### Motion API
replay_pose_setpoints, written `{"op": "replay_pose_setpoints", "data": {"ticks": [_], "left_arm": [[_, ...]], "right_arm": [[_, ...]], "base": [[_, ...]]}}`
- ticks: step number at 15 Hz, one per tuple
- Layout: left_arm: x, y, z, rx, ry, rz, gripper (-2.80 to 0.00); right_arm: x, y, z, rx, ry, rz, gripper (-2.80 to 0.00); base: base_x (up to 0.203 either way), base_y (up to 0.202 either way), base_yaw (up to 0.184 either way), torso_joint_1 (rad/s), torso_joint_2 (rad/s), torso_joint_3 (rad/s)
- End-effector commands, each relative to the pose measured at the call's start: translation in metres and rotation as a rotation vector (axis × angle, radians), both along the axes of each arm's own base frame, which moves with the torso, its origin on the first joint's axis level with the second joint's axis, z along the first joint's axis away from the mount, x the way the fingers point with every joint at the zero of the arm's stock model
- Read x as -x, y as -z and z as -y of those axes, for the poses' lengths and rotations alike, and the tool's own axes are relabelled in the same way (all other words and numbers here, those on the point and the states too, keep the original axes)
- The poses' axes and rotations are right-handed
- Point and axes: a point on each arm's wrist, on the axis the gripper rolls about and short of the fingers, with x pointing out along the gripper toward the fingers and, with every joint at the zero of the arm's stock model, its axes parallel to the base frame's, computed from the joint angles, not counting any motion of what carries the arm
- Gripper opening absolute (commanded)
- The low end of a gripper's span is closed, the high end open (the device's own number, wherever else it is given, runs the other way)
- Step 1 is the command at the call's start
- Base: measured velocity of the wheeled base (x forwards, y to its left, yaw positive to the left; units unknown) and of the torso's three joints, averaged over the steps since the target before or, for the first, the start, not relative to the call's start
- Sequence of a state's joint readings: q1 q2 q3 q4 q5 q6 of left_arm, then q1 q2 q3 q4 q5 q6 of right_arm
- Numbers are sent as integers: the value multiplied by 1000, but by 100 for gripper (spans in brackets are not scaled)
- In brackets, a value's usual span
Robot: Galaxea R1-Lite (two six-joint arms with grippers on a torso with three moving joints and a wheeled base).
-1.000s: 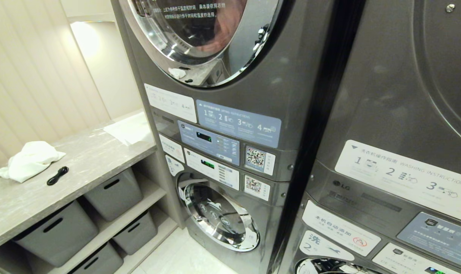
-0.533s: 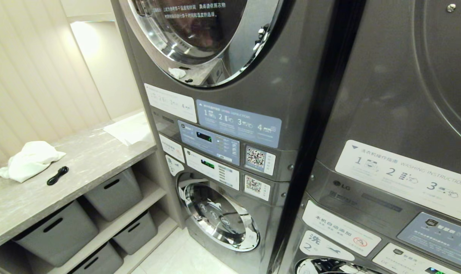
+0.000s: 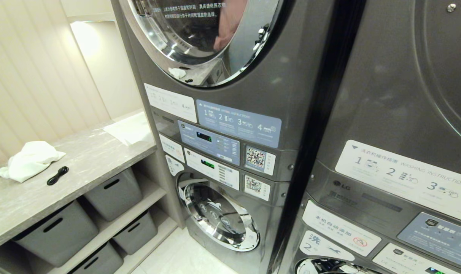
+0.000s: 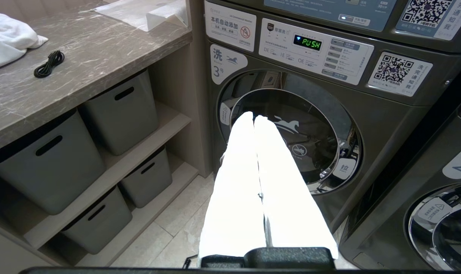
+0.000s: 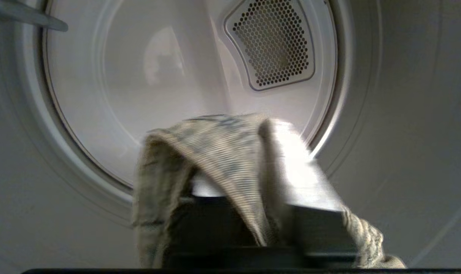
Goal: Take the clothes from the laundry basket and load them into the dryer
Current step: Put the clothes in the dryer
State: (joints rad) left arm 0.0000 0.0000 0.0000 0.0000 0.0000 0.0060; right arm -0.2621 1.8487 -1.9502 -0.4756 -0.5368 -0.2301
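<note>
The right gripper [image 5: 253,152] is inside the dryer drum [image 5: 158,76], in front of the pale back wall with its perforated vent [image 5: 270,42]. A striped grey-beige garment [image 5: 215,152] is draped over the fingers and covers them, so I cannot tell if the grip is loose or tight. The cloth hangs down on both sides of the gripper, with its long axis running across the fingers, and 1 end trails low past the gripper body. The image of the cloth is blurred.

The left gripper [image 4: 255,120] is low, before the round door of the lower washer [image 4: 291,140], with its 2 white fingers [image 4: 242,171] pressed together and holding nothing.

In the room, 2 stacks of dark grey machines stand side by side. To the left, a grey stone counter [image 3: 82,160] carries a white towel [image 3: 29,160] and a black cable [image 3: 57,175], just beside each other. Grey storage bins [image 3: 112,194] sit on the shelves under it, above a pale tiled floor [image 3: 177,258].
</note>
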Motion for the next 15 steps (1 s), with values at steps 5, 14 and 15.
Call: {"op": "replay_pose_setpoints", "data": {"ticks": [5, 14, 15], "left_arm": [[0, 0, 0, 0, 0, 0, -280], [0, 0, 0, 0, 0, 0, -280], [0, 0, 0, 0, 0, 0, -280]], "right_arm": [[4, -1, -3, -3, -5, -17, 0], [56, -31, -16, -13, -6, -14, 0], [68, -37, -19, -14, -10, 16, 0]], "base": [[0, 0, 0, 0, 0, 0], [0, 0, 0, 0, 0, 0], [0, 0, 0, 0, 0, 0]]}}
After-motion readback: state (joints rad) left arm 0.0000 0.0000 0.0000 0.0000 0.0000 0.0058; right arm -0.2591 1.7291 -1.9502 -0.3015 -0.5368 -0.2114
